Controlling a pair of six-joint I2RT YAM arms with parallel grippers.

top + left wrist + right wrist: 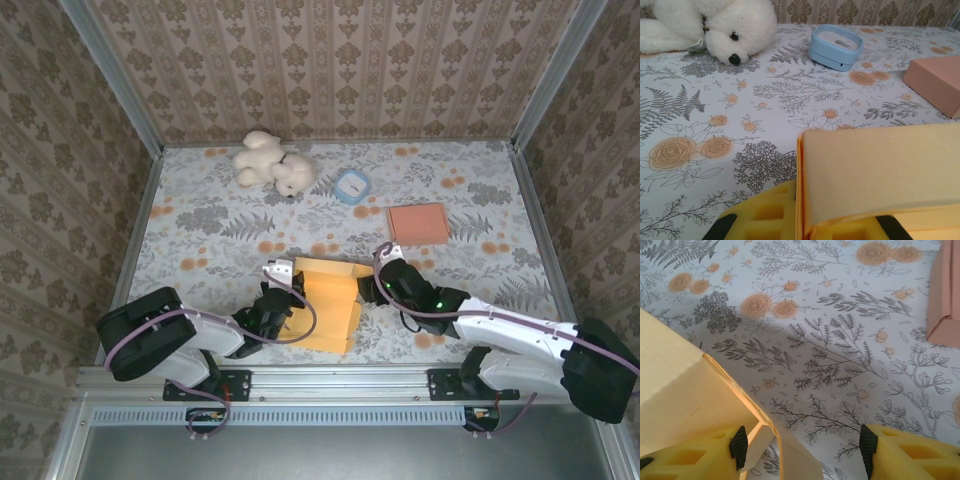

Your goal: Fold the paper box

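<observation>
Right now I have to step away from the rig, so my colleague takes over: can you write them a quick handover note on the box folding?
Left pincer: shut on the left edge of the paper box.
Right pincer: open at the box's right corner, holding nothing.
The box lies on the table near the arms.
Done: some panels creased up.
To do: fold the rest; it is not closed yet.

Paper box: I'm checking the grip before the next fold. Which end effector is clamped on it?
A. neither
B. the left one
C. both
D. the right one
B: in the left wrist view the left end effector is shut on a sheet of the paper box, while the right end effector has its jaws standing apart, a flap edge between them.
</observation>
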